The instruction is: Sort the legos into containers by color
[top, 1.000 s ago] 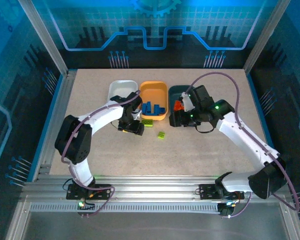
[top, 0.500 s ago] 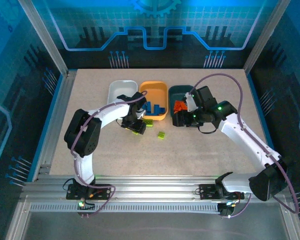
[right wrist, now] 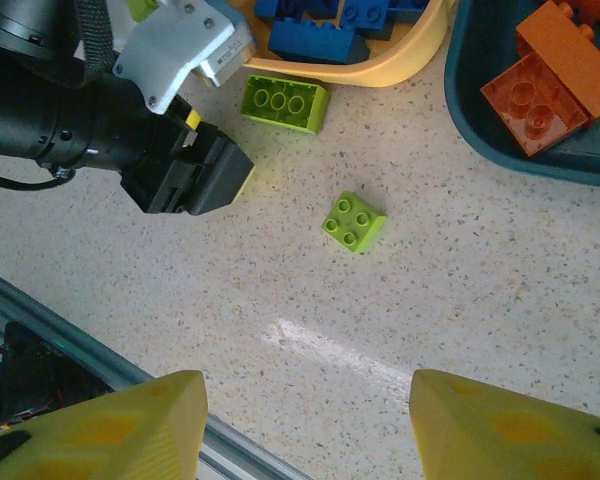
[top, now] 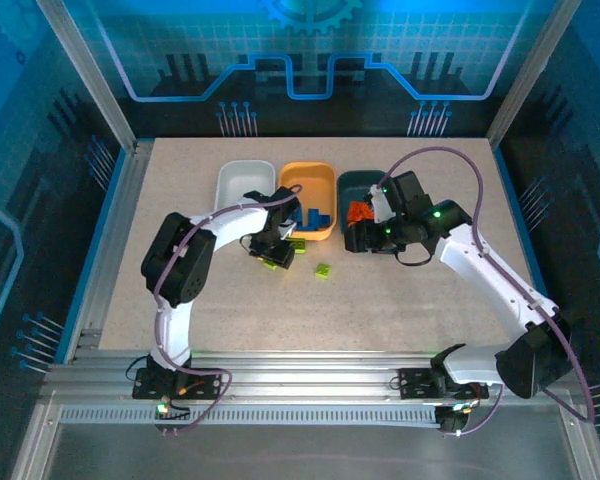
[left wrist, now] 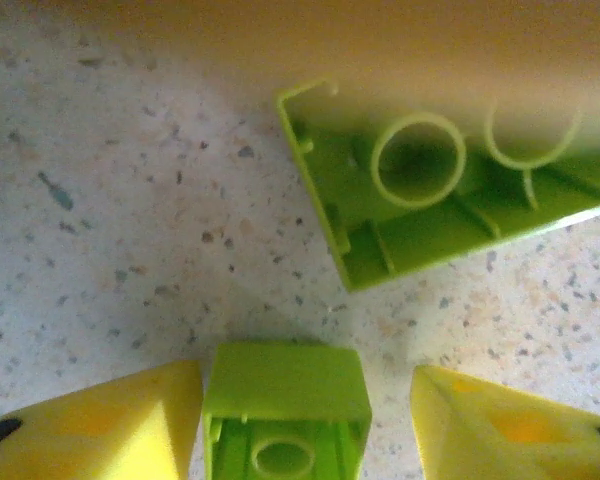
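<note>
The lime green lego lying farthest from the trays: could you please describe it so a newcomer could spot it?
Find the light orange tray, middle of the three. In front of its near right corner, on bare table, lies a square lime green lego, four studs up. The longer green brick lies beside the tray; this one lies apart.

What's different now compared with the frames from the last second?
The left hand slid right toward the orange tray and now stands open around a small green brick. The right hand barely moved, and the loose green brick stayed put.
</note>
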`<state>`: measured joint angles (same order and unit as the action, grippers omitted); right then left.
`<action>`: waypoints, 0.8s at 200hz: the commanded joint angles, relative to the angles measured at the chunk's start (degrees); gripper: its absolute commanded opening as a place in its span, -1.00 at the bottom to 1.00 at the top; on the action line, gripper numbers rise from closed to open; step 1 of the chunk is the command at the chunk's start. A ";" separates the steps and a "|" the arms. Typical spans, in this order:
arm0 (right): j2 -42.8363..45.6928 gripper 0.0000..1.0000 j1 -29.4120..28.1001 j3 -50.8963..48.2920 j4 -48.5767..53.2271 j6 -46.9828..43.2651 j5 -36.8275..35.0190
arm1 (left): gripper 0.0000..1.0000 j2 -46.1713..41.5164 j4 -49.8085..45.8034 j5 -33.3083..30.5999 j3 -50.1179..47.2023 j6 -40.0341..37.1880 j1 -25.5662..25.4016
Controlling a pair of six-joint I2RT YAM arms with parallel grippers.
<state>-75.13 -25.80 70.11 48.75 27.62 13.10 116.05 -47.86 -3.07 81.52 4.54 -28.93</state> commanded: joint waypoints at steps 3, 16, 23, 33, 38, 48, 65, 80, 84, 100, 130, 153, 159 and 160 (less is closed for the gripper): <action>-0.48 0.14 0.66 0.38 -0.59 0.34 1.15 | 0.06 1.54 -1.10 -0.99 0.60 1.08 -0.57; -0.54 0.14 0.67 0.58 -0.49 0.18 1.06 | -0.03 1.34 -1.27 -1.38 0.24 1.49 -0.53; -0.60 0.14 0.74 0.56 -0.58 0.12 1.05 | -0.08 1.12 -1.28 -1.64 0.01 1.68 -0.55; -0.65 0.14 0.75 0.56 -0.76 0.07 1.13 | -0.12 0.83 -1.34 -1.81 -0.26 2.14 -0.66; -0.63 0.13 0.75 0.56 -0.82 0.04 1.21 | -0.14 0.72 -1.41 -1.87 -0.30 2.38 -0.61; -0.80 0.14 0.90 0.56 -1.00 -0.01 1.32 | -0.21 0.52 -1.66 -1.89 -0.22 2.75 -0.67; -1.15 0.13 0.94 0.56 -1.28 -0.09 1.63 | -0.26 -0.30 -2.19 -2.28 0.04 3.34 -0.85; -1.49 0.13 1.11 0.56 -1.72 -0.11 1.99 | -0.36 -1.44 -2.83 -2.46 0.56 3.84 -0.88; -1.59 0.13 1.11 0.64 -1.81 -0.08 2.16 | -0.37 -1.81 -3.05 -2.52 0.65 3.89 -0.84; -2.26 0.13 1.07 1.06 -1.99 -0.36 2.46 | -0.44 -3.70 -4.00 -2.65 0.99 4.43 -0.80; -3.25 0.13 1.42 1.74 -1.62 -1.06 2.62 | -0.48 -7.84 -6.44 -2.47 1.32 6.54 -0.82; -5.83 0.13 1.72 3.13 1.47 -1.59 0.86 | -0.49 -11.72 -7.47 -1.85 0.32 8.58 -0.87; -6.99 0.13 1.72 3.66 2.65 -1.80 0.31 | -0.49 -12.93 -7.96 -1.93 0.23 8.94 -0.80; -7.19 0.13 1.72 3.74 2.83 -1.79 0.24 | -0.49 -13.03 -8.04 -2.02 0.22 9.02 -0.83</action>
<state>-79.18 -25.15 71.00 48.21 27.14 14.48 108.55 -52.23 -4.95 81.60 10.46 -29.43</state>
